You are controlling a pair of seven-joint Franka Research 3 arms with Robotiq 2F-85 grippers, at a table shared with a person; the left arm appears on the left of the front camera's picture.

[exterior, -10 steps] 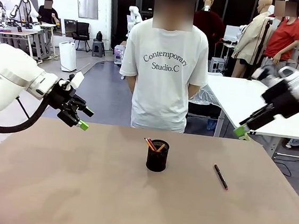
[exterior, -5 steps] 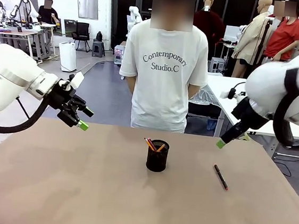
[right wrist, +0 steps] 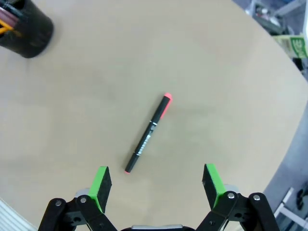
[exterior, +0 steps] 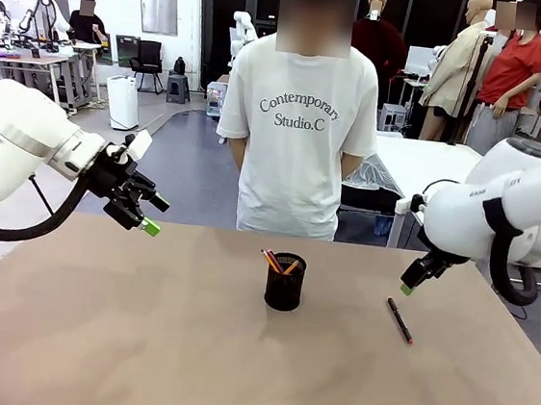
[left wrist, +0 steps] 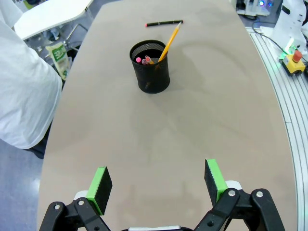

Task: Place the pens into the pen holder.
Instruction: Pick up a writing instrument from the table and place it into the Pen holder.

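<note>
Right gripper [exterior: 407, 286] of mine hangs above the tabletop [exterior: 139, 344] near its right edge, with the fingers pointing down and toward the middle. In the front view I see only one green tip of it, so there the jaws are hard to judge. In the right wrist view my right gripper [right wrist: 155, 174] has both pads wide apart with nothing between them.

Below it lies the black pen [right wrist: 147, 134], flat on the tabletop and apart from the fingers, with a red tip pointing toward the front camera. In the front view the black pen [exterior: 399, 320] is well apart from the pen holder [exterior: 284, 283], toward the right edge, with bare tabletop on all sides of it.

The pen holder [right wrist: 26, 33] is cut off at the top left corner of the right wrist view. It stands upright in the middle of the tabletop, nearer to the far edge. The yellow pencil [left wrist: 169, 42] leans out over its rim, and the pinkish-red pen [left wrist: 138, 59] is inside; most of their length is hidden by the mesh.

My left gripper [exterior: 153, 215] is held in the air at the far left corner, the arm bent and the fingers pointing toward the middle. In the left wrist view the left gripper [left wrist: 156, 175] is also spread wide and carries nothing. Much bare tabletop lies between it and the holder.

A person [exterior: 299, 118] stands at the far edge, with the hands hidden behind the body.
</note>
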